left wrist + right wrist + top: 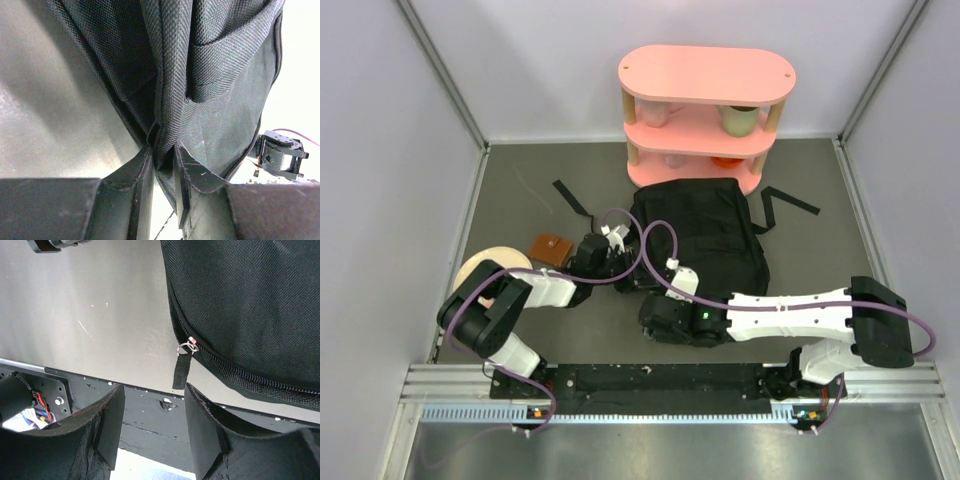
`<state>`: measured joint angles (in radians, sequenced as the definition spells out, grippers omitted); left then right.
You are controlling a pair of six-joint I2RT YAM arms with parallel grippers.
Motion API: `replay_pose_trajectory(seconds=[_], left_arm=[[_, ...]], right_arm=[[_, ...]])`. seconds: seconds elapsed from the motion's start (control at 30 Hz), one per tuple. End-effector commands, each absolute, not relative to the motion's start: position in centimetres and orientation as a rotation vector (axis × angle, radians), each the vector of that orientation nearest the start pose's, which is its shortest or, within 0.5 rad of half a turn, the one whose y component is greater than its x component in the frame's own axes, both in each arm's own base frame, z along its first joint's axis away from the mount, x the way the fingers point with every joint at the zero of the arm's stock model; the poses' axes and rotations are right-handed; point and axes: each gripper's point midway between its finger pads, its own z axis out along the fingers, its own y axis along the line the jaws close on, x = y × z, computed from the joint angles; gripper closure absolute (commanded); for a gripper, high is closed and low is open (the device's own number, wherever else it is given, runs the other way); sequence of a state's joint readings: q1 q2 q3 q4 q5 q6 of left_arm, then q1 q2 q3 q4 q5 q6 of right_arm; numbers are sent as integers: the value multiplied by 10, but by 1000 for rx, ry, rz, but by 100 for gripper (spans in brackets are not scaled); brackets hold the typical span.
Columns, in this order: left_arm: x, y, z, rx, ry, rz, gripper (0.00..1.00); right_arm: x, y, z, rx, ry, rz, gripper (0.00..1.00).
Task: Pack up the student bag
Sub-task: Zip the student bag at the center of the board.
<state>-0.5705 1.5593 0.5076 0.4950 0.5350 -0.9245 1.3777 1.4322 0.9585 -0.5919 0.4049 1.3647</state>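
The student bag (705, 235), a floppy black backpack, lies flat on the grey table in front of the pink shelf. My left gripper (618, 255) is at the bag's left edge. In the left wrist view that gripper (162, 160) is shut on a pinched fold of the bag's woven fabric (215, 75). My right gripper (655, 318) is at the bag's near left corner. Its jaws (154, 392) stand open with nothing between them. A black zipper pull tab (181, 371) hangs from a metal ring just past the right fingertip (195, 392), on the bag's zipper line (240, 375).
A three-tier pink shelf (705, 110) with cups stands behind the bag. A small brown flat item (552, 248) and a round beige disc (488, 266) lie left of the bag. Loose black straps (570, 196) (788, 204) trail on both sides. The black base rail (150, 420) runs just in front of the right gripper.
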Motion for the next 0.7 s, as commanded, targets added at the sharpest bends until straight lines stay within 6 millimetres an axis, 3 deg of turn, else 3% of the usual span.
replay_pose_trajectory(seconds=[0.0, 0.27, 0.67], left_arm=[[254, -305, 112, 38, 2209, -1444, 75], [253, -307, 113, 53, 2213, -1455, 75], [250, -307, 111, 66, 2218, -1461, 75]], right_arm=[[98, 342, 98, 176, 2613, 588, 50], [110, 335, 80, 216, 2617, 496, 51], [139, 319, 68, 298, 2552, 384, 57]])
